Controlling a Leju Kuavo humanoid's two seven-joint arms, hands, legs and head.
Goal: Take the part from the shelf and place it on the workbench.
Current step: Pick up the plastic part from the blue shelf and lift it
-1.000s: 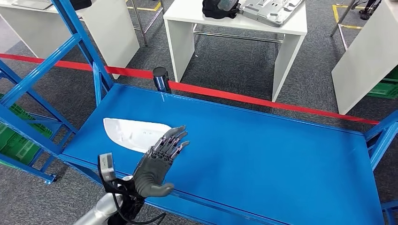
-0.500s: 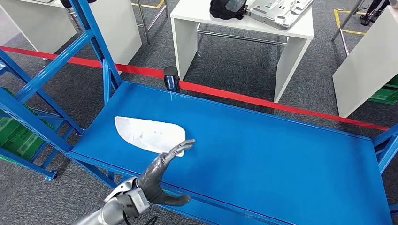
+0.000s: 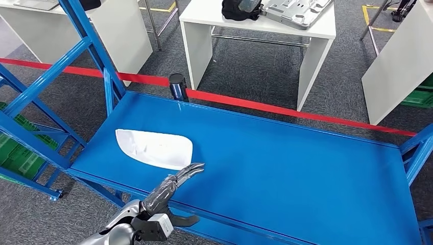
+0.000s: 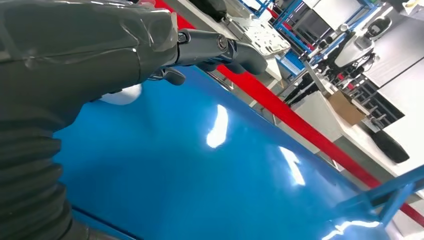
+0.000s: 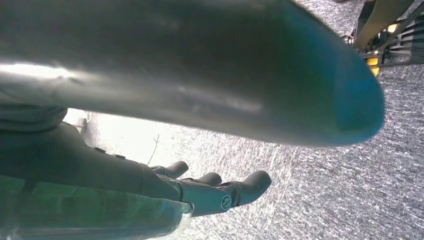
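A white curved part (image 3: pixel 153 147) lies flat on the blue shelf (image 3: pixel 286 168), toward its left end. My left hand (image 3: pixel 171 188) reaches over the shelf's front edge, turned on its side with fingers stretched toward the part's near right end and thumb pointing away. Its fingertips (image 3: pixel 196 166) sit just short of the part's edge; contact is unclear. In the left wrist view the left hand (image 4: pixel 150 45) holds nothing, and a bit of the white part (image 4: pixel 122 94) shows behind it. My right hand (image 5: pixel 200 192) hangs over grey carpet with fingers extended and nothing in it.
Blue shelf uprights (image 3: pixel 87 46) and diagonal braces stand at the left. A red barrier strip (image 3: pixel 286 109) runs behind the shelf. Beyond it stands a white workbench (image 3: pixel 255 23) with a grey metal plate (image 3: pixel 296 10) and a dark object. Green crates (image 3: pixel 18 153) sit low at the left.
My left hand has rolled from palm-flat to edge-on and dropped lower toward the shelf's front edge, fingers still near the part. The camera swayed slightly; the part has not moved.
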